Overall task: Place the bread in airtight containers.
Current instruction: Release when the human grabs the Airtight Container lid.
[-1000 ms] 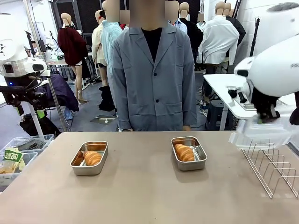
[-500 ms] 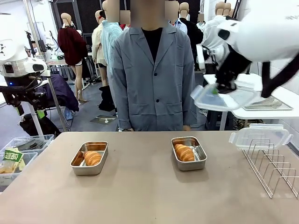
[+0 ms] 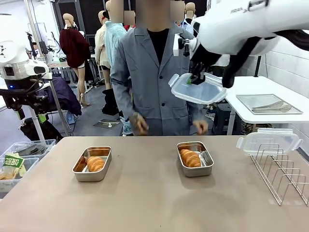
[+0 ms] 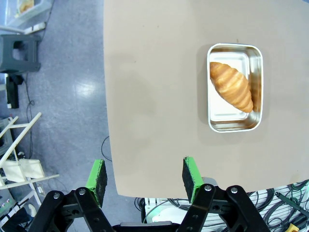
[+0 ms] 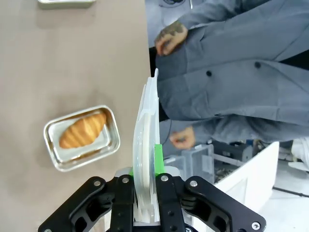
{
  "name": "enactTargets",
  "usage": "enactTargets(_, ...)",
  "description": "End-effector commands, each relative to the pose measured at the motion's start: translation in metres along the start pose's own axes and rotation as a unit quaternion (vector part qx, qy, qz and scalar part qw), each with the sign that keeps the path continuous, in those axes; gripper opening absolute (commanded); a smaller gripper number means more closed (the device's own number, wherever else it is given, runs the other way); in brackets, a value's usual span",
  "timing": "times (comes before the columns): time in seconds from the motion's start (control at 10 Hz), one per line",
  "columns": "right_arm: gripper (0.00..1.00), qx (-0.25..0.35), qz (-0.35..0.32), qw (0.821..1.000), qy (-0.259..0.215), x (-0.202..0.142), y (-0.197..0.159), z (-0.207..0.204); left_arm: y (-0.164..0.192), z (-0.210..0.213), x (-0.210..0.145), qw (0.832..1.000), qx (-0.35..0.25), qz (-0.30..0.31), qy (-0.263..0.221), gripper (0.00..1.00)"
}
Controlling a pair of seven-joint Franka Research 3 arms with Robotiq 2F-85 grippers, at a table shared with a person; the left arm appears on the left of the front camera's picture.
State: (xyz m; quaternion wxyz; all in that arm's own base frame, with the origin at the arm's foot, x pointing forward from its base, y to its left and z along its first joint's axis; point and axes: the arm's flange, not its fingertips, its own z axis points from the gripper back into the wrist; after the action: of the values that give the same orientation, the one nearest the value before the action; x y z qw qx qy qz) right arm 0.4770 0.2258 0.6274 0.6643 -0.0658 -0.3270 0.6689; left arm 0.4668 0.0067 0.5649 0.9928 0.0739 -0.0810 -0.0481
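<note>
The fingers of the right gripper (image 5: 145, 169) are closed on the edge of a clear lid (image 5: 145, 130), which stands edge-on between the green pads. In the front view you see this lid held in the air, tilted, in front of the person (image 3: 157, 72) at the far side, above and behind the right pan (image 3: 195, 172).

The fingers of the left gripper (image 4: 145, 176) are set wide apart with nothing between the pads. In the left wrist view you look down past the left edge of the table (image 4: 154, 72) to the floor.

Locate the bread as follows:
- The left croissant (image 3: 95, 163) lies inside the left pan (image 3: 91, 177), on the robot's left half of the table.
- The right croissant (image 3: 190, 157) lies inside the right pan, just right of the table's middle.

Both pans are uncovered and stand well apart from each other. Each croissant lies diagonally on its pan floor.

A second lid (image 3: 268, 141) rests on the far end of the wire rack (image 3: 282, 176) at the right edge of the table, well apart from the right pan.

The person's hands (image 3: 140, 124) are at the far table edge, one behind the gap between the pans and one behind the right pan, and touch neither pan.
</note>
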Motion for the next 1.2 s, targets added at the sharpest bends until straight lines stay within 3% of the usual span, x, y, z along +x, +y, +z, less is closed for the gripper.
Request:
enactTargets(0.0, 0.0, 0.005, -0.025, 1.0, -0.009, 0.006, -0.016, 0.002, 0.0, 0.0, 0.0, 1.0, 0.006, 0.009, -0.006, 0.81)
enactTargets(0.2, 0.0, 0.0, -0.045, 0.999, -0.024, 0.02, -0.034, -0.008, 0.0, 0.0, 0.0, 1.0, 0.006, 0.009, -0.006, 0.81)
enactTargets(0.8, 0.0, 0.031, -0.068, 0.997, 0.01, 0.034, -0.049, -0.038, 0.0, 0.0, 0.0, 1.0, 0.006, 0.009, -0.006, 0.81)
enactTargets(0.9, 0.11, 0.047, -0.066, 0.997, 0.019, 0.031, -0.046, -0.03, 0.0, 0.0, 0.0, 1.0, 0.006, 0.009, -0.006, 0.81)
enactTargets(1.1, 0.5, 0.099, -0.057, 0.993, 0.043, 0.011, -0.039, -0.001, 0.0, 0.0, 0.0, 1.0, 0.006, 0.009, -0.006, 0.81)
